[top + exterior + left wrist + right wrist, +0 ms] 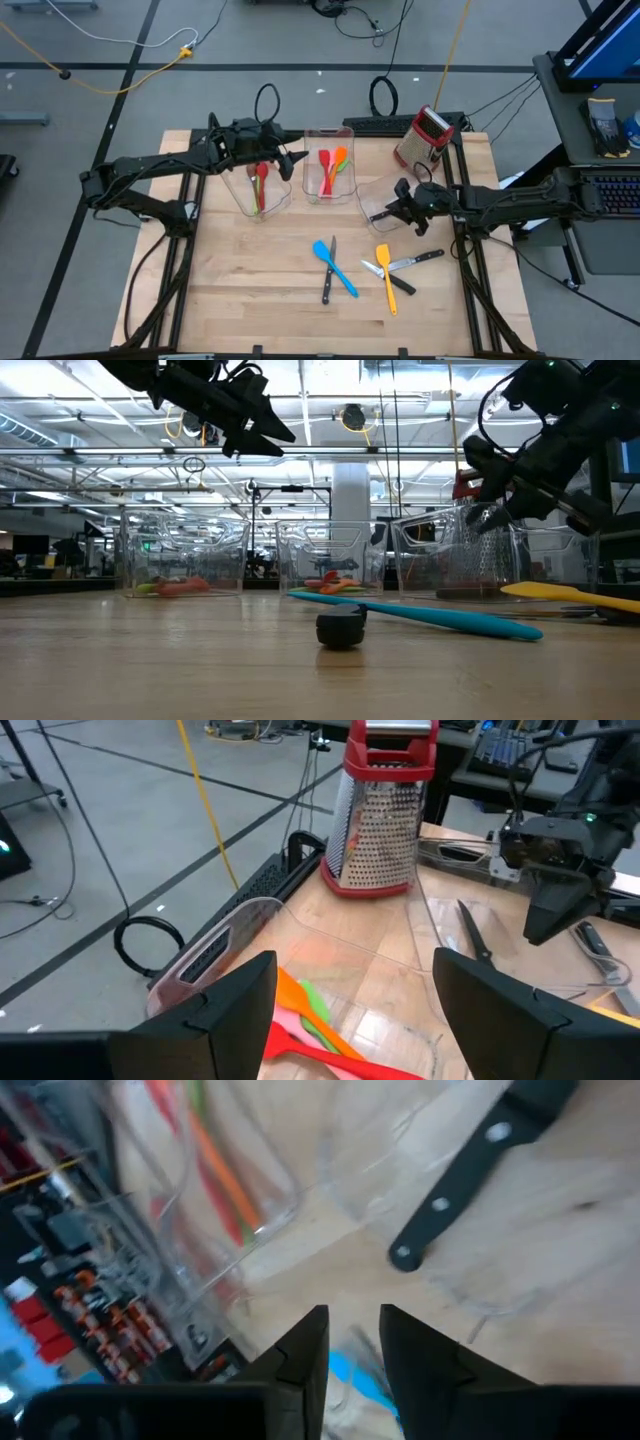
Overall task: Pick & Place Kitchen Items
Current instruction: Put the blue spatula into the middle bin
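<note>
Three clear bins stand in a row. The left bin (pixel 262 190) holds a red spoon and a green utensil. The middle bin (pixel 328 172) holds orange, red, pink and green utensils (pixel 310 1015). A black-handled knife (pixel 460 1180) lies in the right bin (pixel 385 205). On the bare table lie a blue spatula (pixel 335 265), a black-handled knife (pixel 328 282), a yellow spatula (pixel 386 277) and two more knives. My left gripper (pixel 297 160) hovers open above the gap between the left and middle bins. My right gripper (pixel 395 210) hangs over the right bin, its fingers a little apart and empty.
A red-topped metal box grater (pixel 425 135) stands at the table's far right corner, behind the right bin. Black cable loops (pixel 385 97) lie on the floor beyond the far edge. The near half of the table (pixel 250 300) is bare wood left of the loose utensils.
</note>
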